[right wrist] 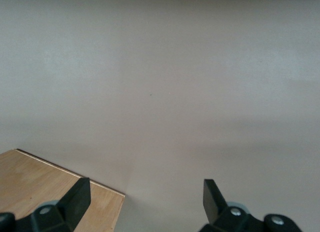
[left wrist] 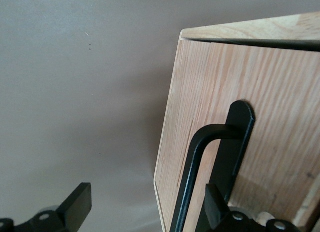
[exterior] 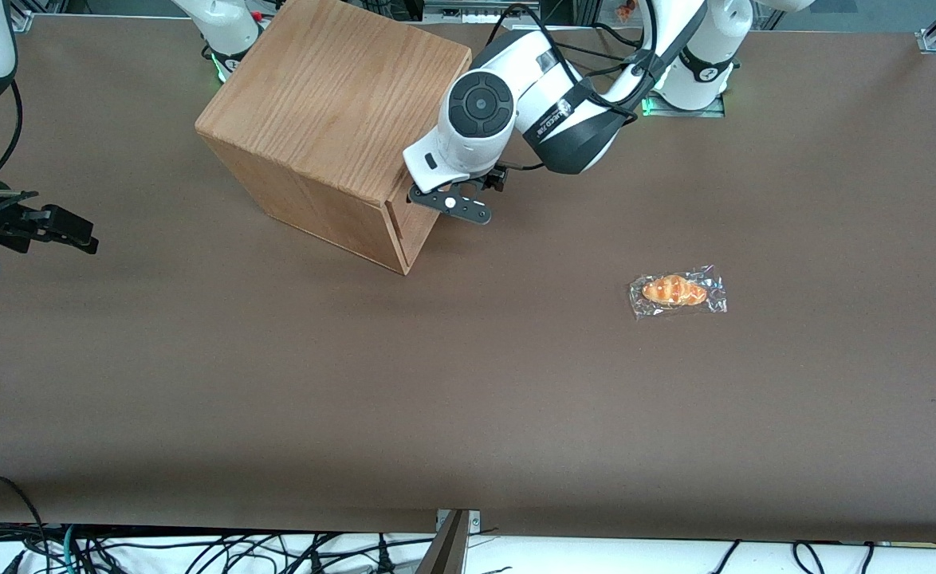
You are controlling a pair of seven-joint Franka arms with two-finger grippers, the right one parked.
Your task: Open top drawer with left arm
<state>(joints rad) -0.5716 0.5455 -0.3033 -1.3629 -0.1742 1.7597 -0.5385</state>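
The top drawer's flat oak front [left wrist: 280, 92] carries a thin black bar handle [left wrist: 191, 172] and sits flush in the oak casing [exterior: 332, 104], with only a thin dark gap under the casing's top board. My left arm's gripper [left wrist: 147, 202] is open right at this front. The handle bar and the panel's outer edge lie between its fingers, the bar close to one finger [left wrist: 215, 209] and far from the other. In the front view the gripper [exterior: 454, 204] is pressed up against the casing's drawer face, under the white wrist [exterior: 476, 112].
A bread roll in a clear wrapper [exterior: 678, 292] lies on the brown table [exterior: 468, 399], nearer the front camera than the casing and toward the working arm's end. Cables hang along the table's front edge.
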